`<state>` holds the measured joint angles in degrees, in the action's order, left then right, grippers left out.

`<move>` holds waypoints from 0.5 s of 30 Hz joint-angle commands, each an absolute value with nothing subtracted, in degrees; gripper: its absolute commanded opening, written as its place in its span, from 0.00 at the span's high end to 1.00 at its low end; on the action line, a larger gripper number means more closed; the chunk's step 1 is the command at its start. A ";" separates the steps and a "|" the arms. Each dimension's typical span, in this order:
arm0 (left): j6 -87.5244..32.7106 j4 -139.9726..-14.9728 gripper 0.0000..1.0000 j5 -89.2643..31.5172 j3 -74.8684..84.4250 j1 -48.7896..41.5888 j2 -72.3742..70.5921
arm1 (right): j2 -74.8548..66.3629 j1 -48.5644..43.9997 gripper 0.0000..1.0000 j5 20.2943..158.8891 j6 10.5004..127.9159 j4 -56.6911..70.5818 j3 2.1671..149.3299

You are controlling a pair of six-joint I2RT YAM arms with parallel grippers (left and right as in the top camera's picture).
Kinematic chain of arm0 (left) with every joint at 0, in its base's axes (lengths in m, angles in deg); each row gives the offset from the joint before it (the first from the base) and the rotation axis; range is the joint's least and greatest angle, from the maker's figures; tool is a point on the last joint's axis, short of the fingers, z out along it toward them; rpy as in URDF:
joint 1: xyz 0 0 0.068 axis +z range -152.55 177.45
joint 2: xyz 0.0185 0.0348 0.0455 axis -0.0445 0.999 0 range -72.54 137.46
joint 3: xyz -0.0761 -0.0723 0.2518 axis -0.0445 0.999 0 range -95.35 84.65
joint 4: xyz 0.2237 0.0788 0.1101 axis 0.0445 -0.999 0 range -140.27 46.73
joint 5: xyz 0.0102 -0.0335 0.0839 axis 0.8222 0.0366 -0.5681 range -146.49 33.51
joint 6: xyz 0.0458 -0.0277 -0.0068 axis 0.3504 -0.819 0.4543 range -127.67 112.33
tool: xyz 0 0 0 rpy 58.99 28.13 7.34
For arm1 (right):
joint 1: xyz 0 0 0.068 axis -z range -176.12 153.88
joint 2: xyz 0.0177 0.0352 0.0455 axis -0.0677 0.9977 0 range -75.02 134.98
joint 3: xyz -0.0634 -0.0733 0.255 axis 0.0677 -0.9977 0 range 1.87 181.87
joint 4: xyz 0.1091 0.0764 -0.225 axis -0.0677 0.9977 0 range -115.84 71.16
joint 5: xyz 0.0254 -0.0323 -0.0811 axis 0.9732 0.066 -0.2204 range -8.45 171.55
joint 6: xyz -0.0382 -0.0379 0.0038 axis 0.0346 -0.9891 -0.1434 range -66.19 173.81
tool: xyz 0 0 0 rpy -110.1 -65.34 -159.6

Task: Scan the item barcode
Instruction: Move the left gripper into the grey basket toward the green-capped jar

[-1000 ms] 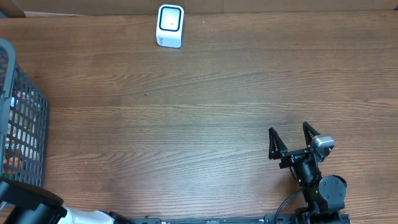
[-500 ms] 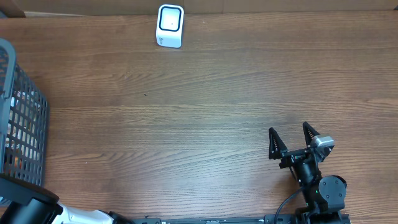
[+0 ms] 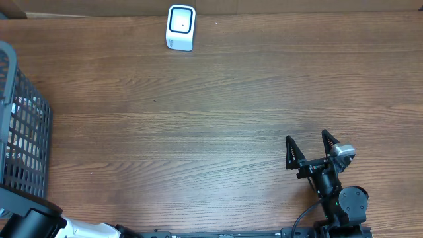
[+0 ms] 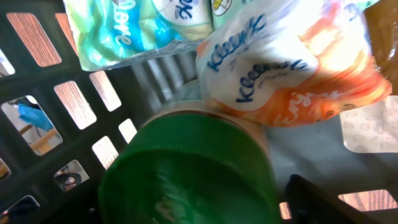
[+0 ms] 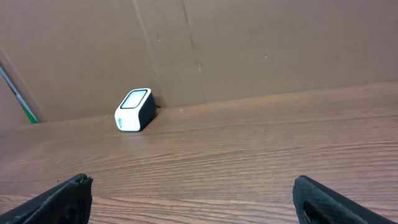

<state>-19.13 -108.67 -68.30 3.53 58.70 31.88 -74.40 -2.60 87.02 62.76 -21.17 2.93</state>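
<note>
In the left wrist view a jar with a green lid [image 4: 186, 174] fills the lower frame inside the dark basket [image 4: 43, 143]. My left gripper [image 4: 186, 211] straddles that lid; one dark finger [image 4: 323, 199] shows a little to its right, the other is hidden. No barcode shows. An orange-and-white Kleenex pack [image 4: 292, 68] leans against the jar. The white scanner [image 3: 180, 27] stands at the table's far edge, also seen from the right wrist as a scanner [image 5: 134, 110] ahead and left. My right gripper [image 3: 308, 151] rests open and holds nothing at the near right.
The grey basket [image 3: 26, 139] sits at the table's left edge, with my left arm [image 3: 33, 221] reaching into it. A green-and-blue tissue pack [image 4: 137, 25] lies behind the jar. A cardboard wall [image 5: 249, 43] backs the table behind the scanner.
The left arm has shifted slightly at the basket's near corner. The right arm and the scanner have not moved.
</note>
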 commanded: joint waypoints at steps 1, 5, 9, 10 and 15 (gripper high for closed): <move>-18.41 -108.00 0.24 -66.90 3.88 59.03 32.36 | -74.85 -2.86 0.00 86.32 62.54 -21.44 2.34; -18.39 -107.69 0.37 -65.35 3.82 58.92 32.34 | -74.85 -2.86 0.00 86.32 62.54 -21.44 2.34; -18.39 -109.00 0.50 -64.37 1.87 58.92 32.34 | -74.85 -2.86 0.00 86.32 62.54 -21.44 2.34; -18.39 -110.25 0.51 -64.37 0.30 58.92 32.34 | -74.85 -2.86 0.00 86.32 62.54 -21.44 2.34; -18.39 -117.00 0.57 -63.87 -9.65 58.90 32.34 | -74.85 -2.86 0.00 86.32 62.54 -21.44 2.34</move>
<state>-19.02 -114.12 -65.22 -1.45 58.72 32.39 -74.37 -2.60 87.02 62.78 -21.20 2.93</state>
